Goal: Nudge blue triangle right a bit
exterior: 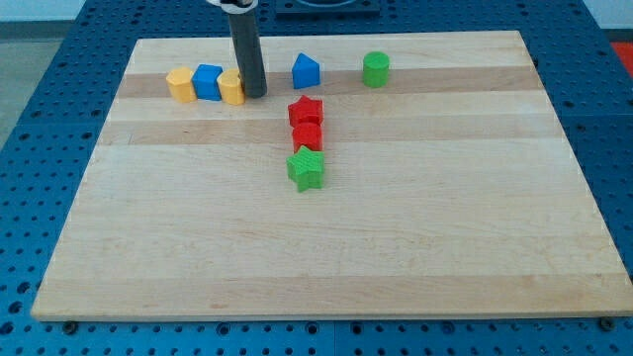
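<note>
The blue triangle block (306, 71) sits near the view's top, just left of centre. My tip (254, 95) rests on the board to its left, about a block's width away, and touches or nearly touches a yellow block (230, 87) on its left side. The rod rises from the tip toward the view's top.
A blue cube (208, 81) and a yellow hexagon-like block (180, 84) line up left of the yellow block. A green cylinder (375, 69) stands right of the triangle. A red star (306, 111), a red block (308, 134) and a green star (307, 169) form a column below the triangle.
</note>
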You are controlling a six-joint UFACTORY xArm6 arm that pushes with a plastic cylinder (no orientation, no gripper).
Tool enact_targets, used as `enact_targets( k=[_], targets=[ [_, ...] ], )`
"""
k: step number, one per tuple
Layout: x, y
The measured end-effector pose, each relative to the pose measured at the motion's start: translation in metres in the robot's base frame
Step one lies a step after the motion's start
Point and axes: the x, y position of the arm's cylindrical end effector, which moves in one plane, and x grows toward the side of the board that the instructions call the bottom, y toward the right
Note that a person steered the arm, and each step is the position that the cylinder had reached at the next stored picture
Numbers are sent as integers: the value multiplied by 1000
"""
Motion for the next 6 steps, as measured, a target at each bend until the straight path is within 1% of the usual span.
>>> enact_targets(
  k=[1, 2, 3, 5, 6],
  targets=[
    [-39, 5],
    [-62, 20],
    [-62, 72],
    [-54, 119],
    [-53, 129]
  ],
)
